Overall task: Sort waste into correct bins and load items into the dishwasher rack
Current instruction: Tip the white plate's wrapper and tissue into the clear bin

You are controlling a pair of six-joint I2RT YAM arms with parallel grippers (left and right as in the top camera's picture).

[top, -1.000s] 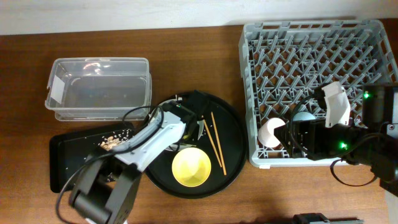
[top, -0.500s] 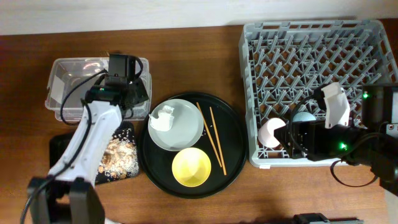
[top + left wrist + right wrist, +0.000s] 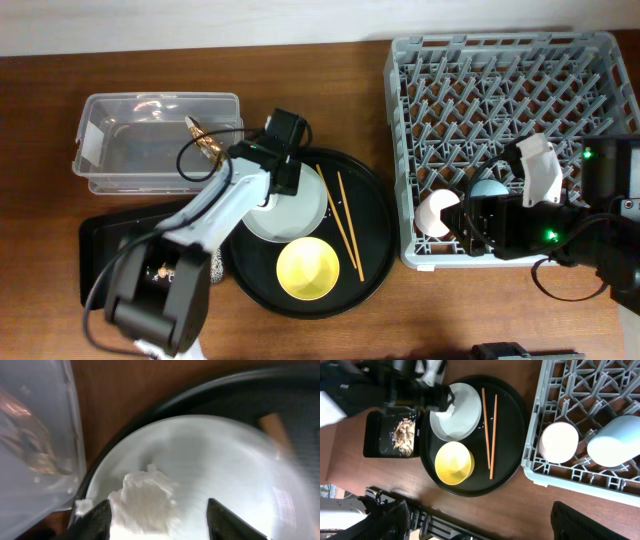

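Left jaws moved from tub [image 3: 130,150] to napkin [image 3: 145,497], spread, right jaws spread, label [image 3: 90,140] unreadable

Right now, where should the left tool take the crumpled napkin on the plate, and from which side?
I would pinch its raised, bunched middle from straight above. The napkin sits as a soft heap on the plate, near its rim, and the left tool is open over it, one finger each side.

Left fingers [image 3: 97,522] and right fingers [image 3: 590,522] both spread apart.
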